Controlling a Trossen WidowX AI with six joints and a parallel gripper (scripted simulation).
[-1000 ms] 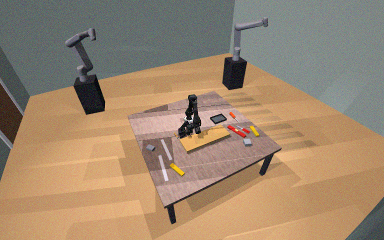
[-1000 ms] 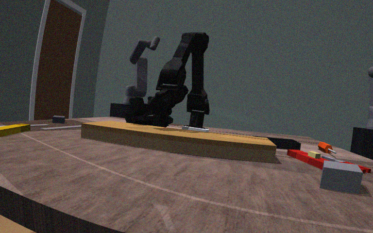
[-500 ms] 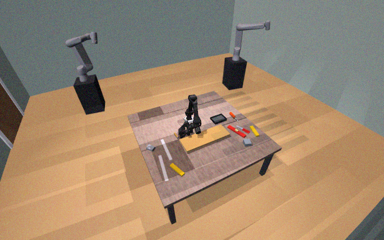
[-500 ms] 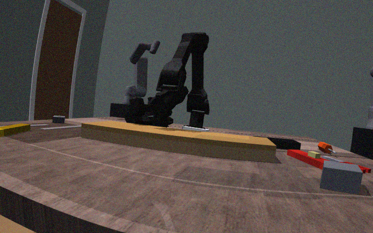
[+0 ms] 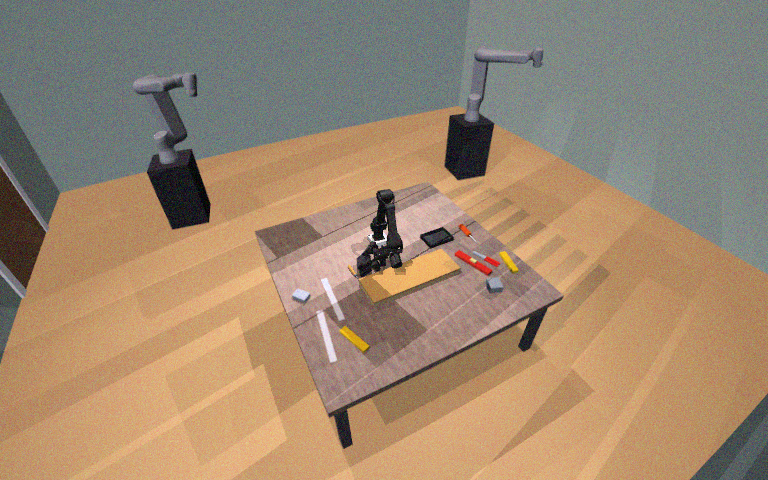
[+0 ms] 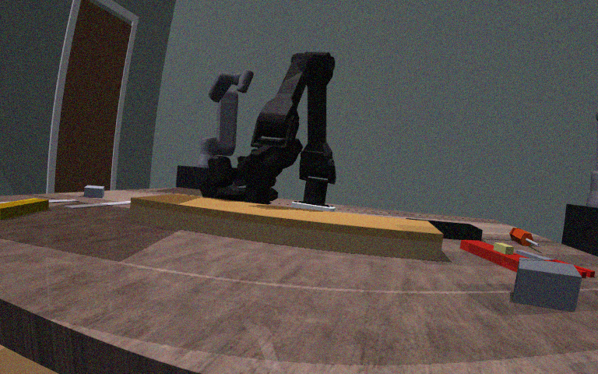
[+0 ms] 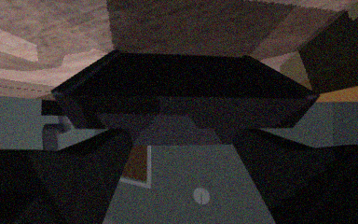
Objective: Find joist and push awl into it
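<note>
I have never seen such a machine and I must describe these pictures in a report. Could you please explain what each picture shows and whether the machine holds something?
The black machine is a robot arm standing on a table. At its end is a pincer with two fingers.

The first picture looks down from high up. The second is taken low, at table height. The third comes from a camera on the arm's wrist and appears upside down.

On the table lie a yellow-brown floor panel, a black tray, an orange-handled awl, a red bar, yellow bars, grey blocks and white strips.

The pincer is low over the panel's end and grips a wide dark object, probably the stud finder. The two grey arms on the floor are only background.
</note>
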